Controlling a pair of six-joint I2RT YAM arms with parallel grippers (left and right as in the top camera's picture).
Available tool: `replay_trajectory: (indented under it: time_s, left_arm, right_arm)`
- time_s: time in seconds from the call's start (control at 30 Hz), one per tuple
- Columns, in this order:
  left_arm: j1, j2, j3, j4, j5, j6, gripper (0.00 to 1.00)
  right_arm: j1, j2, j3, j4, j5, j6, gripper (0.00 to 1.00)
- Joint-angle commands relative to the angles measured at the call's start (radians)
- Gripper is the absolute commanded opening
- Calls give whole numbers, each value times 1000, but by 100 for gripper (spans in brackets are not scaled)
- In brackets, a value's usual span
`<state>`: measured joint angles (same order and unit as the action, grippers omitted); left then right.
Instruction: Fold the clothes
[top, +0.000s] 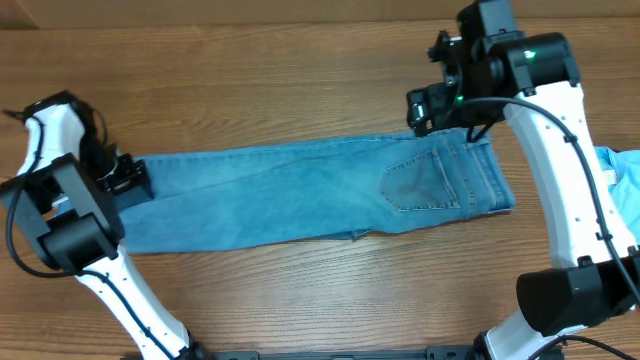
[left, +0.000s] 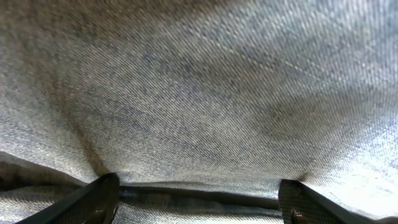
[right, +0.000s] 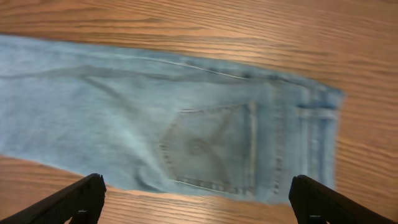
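The left gripper (left: 198, 198) sits low at the hem end of the jeans (top: 300, 195), near the table's (top: 250, 60) left edge. Its jaws stand apart, with a denim edge running between them and cloth filling its wrist view; no pinch shows yet. The right gripper (right: 198, 200) hangs over the other end with its jaws wide and nothing between them, clear of the fabric. Below it are the waistband (right: 317, 137) and a stitched back pocket (right: 211, 149). The jeans lie flat in one long strip across the middle of the table, apparently doubled leg over leg, with the waistband toward the right edge. The danger is a shallow bite. If the left jaws close on the top layer alone, the legs could part as the hem rises. If the left arm lifts while the right end lies unheld, the heavy denim may drag and skew the fold.
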<state>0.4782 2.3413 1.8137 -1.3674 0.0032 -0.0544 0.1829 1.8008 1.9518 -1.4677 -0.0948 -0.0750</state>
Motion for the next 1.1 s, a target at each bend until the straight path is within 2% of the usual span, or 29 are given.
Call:
replay_trajectory:
  time_s: [0.0, 0.1, 0.17, 0.27, 0.3, 0.33, 0.4, 0.43, 0.47, 0.53, 0.6, 0.7, 0.8, 0.87, 1.07]
  left_arm:
    - [20, 72, -43, 32, 64, 29, 88]
    - [-13, 8, -43, 35, 83, 43, 90]
    - [-12, -88, -43, 56, 84, 23, 99]
    - [29, -257, -43, 75, 94, -185, 100]
    - [56, -320, -43, 75, 189, -262, 100]
    - [77, -345, -43, 74, 294, -275, 100]
    - [131, -356, -44, 34, 456, -217, 98]
    - [160, -353, -47, -2, 444, -224, 82]
    - [195, -355, -60, -28, 398, -292, 78]
    - [283, -356, -108, -8, 271, -445, 84]
    - [362, -356, -170, 40, 203, -588, 78]
    - [378, -354, -237, 172, 142, -628, 73]
    - [355, -352, -264, 233, 114, -640, 73]
    - [332, -352, -271, 257, 68, -670, 69]
    - [266, -350, -360, 321, 37, -735, 73]
  right_arm:
    - [-40, -4, 13, -9, 15, -4, 99]
    - [-45, -4, 13, -6, 16, -5, 99]
    - [-46, -4, 13, -5, 16, -9, 99]
    - [-46, -4, 13, -4, 16, -12, 100]
    - [-46, -4, 13, -4, 16, -12, 100]
    - [-46, -4, 13, -4, 16, -12, 100]
    - [-46, -4, 13, -5, 16, -12, 100]
    - [-46, -4, 13, -7, 16, -12, 99]
    - [-46, -4, 13, -10, 16, -12, 100]
    - [-46, -4, 12, -12, 16, -11, 100]
    - [-46, -4, 12, -12, 15, -11, 100]
    - [-46, -4, 12, -12, 10, -11, 100]
    - [-46, -4, 12, -16, 4, -11, 100]
    - [-46, -4, 12, -16, 4, -11, 100]
    - [-46, -4, 12, -16, 4, -11, 100]
